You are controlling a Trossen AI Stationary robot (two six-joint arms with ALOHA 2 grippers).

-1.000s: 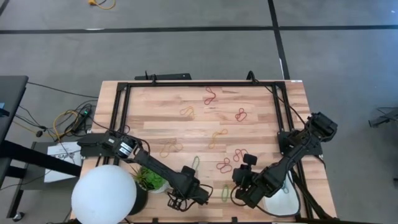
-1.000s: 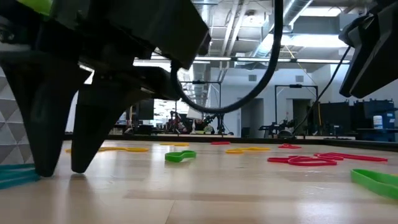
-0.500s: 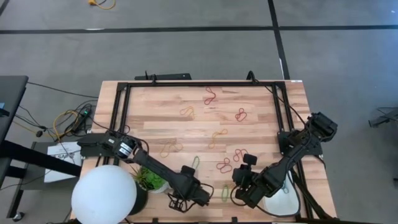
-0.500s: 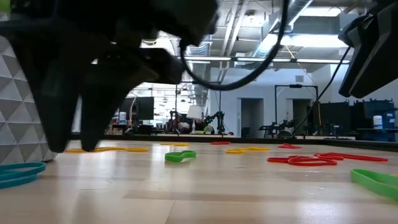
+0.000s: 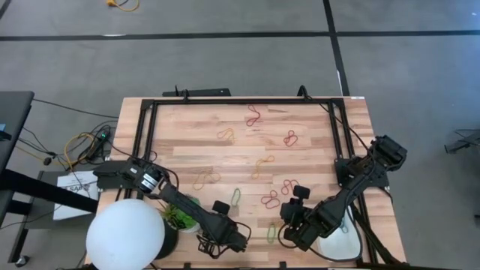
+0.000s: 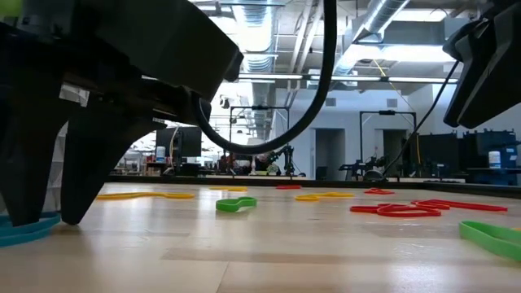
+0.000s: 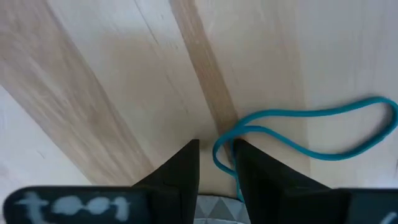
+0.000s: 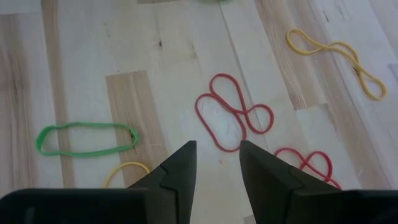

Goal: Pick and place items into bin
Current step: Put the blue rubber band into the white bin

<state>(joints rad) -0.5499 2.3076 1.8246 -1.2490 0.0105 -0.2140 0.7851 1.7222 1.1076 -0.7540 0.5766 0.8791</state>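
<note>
Left wrist view: the left gripper [image 7: 216, 163], fingers slightly parted, straddles a teal band [image 7: 311, 134] at its pinched loop. Thin and floppy, it likely needs pinching there. The right gripper [image 8: 217, 163] waits open.

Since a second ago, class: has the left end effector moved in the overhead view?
Yes. The left end effector has shifted slightly left, toward the potted plant, and now sits at the teal band.

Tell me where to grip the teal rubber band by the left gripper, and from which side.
Grip the teal rubber band at its narrow pinched end, where the strands run close together beside the left gripper. Come straight down from above: it lies flat on the table, so only a pinch across the gathered strands is likely to catch.
</note>
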